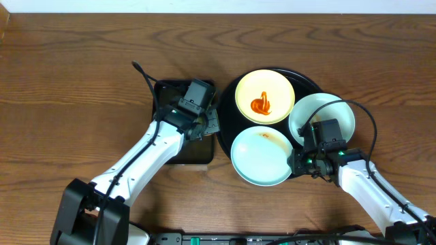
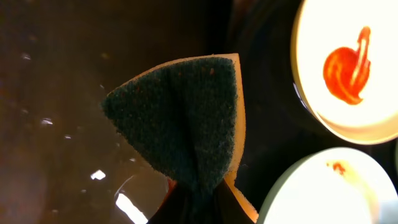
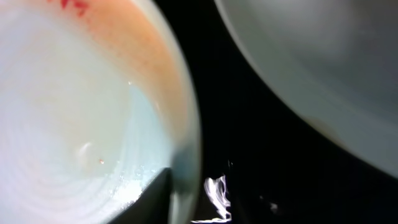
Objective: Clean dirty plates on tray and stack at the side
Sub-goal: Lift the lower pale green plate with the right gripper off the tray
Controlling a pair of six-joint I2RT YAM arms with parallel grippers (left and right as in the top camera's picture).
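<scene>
From the overhead view I read the round tray (image 1: 306, 83) right of centre on the wooden table (image 1: 68, 82), with all three plates on or against it. The yellow plate (image 1: 265, 96) sits on the far part of the tray and carries an orange-red sauce blob (image 1: 261, 103) at its centre. The near mint plate (image 1: 262, 155) lies on the near part of the tray, just beside the yellow plate, with a faint orange smear (image 1: 264, 135) near its far rim. The right mint plate (image 1: 321, 119) rests at the tray's right edge, partly overhanging the rim, and looks clean in this view. The left gripper (image 1: 206, 119) hangs over the rectangular tray (image 1: 191, 151), which lies just left of the round tray. Its jaws are closed narrow on a sponge (image 2: 180, 118). In the left wrist view the sponge is pinched at its near end, dark green scouring face towards the camera, with yellow foam showing along its right edge. The sponge is apart from all three plates. The right gripper (image 1: 300, 158) is at the right rim of the near mint plate. In the right wrist view one dark finger (image 3: 152, 199) lies on the inner side of that rim, with black tray surface between this plate and the right mint plate. The jaws are still apart, not yet clamped on the rim.
</scene>
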